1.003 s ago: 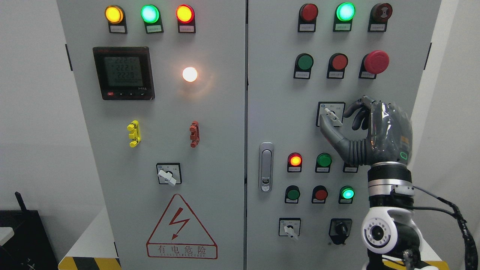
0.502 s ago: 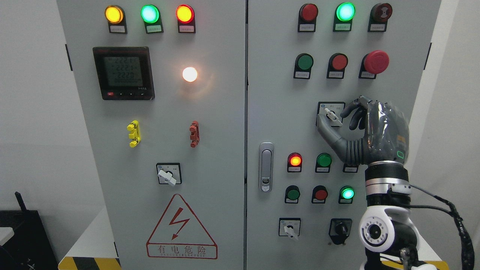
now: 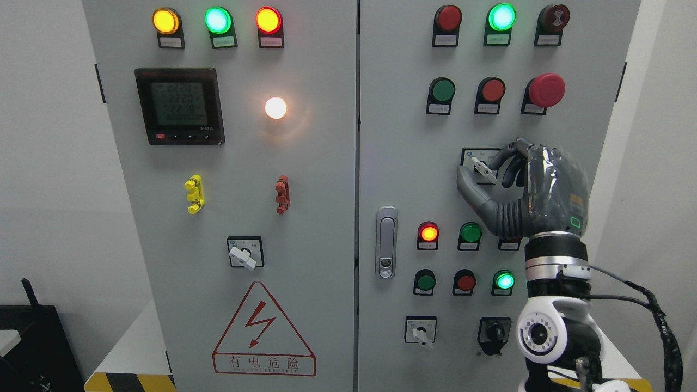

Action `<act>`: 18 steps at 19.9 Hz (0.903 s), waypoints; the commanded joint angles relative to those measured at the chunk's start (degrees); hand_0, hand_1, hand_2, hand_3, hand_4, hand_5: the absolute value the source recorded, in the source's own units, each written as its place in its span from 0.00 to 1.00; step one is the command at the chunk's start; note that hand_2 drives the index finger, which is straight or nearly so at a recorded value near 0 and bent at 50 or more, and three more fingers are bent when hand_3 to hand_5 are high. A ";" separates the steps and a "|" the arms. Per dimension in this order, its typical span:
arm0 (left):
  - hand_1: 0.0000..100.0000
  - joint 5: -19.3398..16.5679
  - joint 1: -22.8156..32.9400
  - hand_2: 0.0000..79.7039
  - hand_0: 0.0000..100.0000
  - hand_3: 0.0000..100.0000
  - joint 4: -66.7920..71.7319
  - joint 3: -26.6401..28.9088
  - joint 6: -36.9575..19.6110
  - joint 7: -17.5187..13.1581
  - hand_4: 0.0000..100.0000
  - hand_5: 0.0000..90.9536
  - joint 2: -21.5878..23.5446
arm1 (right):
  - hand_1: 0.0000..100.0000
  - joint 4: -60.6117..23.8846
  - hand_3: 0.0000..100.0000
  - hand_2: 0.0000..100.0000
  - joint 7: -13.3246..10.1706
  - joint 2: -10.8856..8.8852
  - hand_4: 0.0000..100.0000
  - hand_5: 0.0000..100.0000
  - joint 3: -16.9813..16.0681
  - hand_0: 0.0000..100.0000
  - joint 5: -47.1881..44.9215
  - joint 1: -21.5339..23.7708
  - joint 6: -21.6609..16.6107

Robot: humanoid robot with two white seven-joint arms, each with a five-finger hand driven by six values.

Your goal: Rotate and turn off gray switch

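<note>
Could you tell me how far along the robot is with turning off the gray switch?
Done: the right hand has reached the gray switch on the cabinet's right door. In hand: thumb and fingers bracket the lever, though a firm grip cannot be confirmed. Left: the lever points diagonally to the lower right and shows no sign of having been turned, so the rotation itself remains.

The grey steel cabinet's left door (image 3: 305, 179) carries a black digital meter (image 3: 179, 106), a lit white lamp (image 3: 275, 108) and a red triangular high-voltage warning sign (image 3: 263, 332).
</note>
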 commanded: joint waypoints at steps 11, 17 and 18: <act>0.39 0.00 0.00 0.00 0.12 0.00 0.79 -0.09 0.04 0.02 0.00 0.00 0.00 | 0.45 0.57 0.88 0.63 -0.03 0.07 0.91 1.00 -1.39 0.22 0.14 -0.09 0.16; 0.39 0.00 0.00 0.00 0.12 0.00 0.79 -0.09 0.04 0.02 0.00 0.00 0.00 | 0.46 0.57 0.89 0.64 -0.03 0.07 0.91 1.00 -1.39 0.23 0.14 -0.09 0.16; 0.39 0.00 0.00 0.00 0.12 0.00 0.79 -0.09 0.04 -0.07 0.00 0.00 0.00 | 0.46 0.57 0.89 0.64 -0.03 0.07 0.91 1.00 -1.39 0.23 0.14 -0.09 0.16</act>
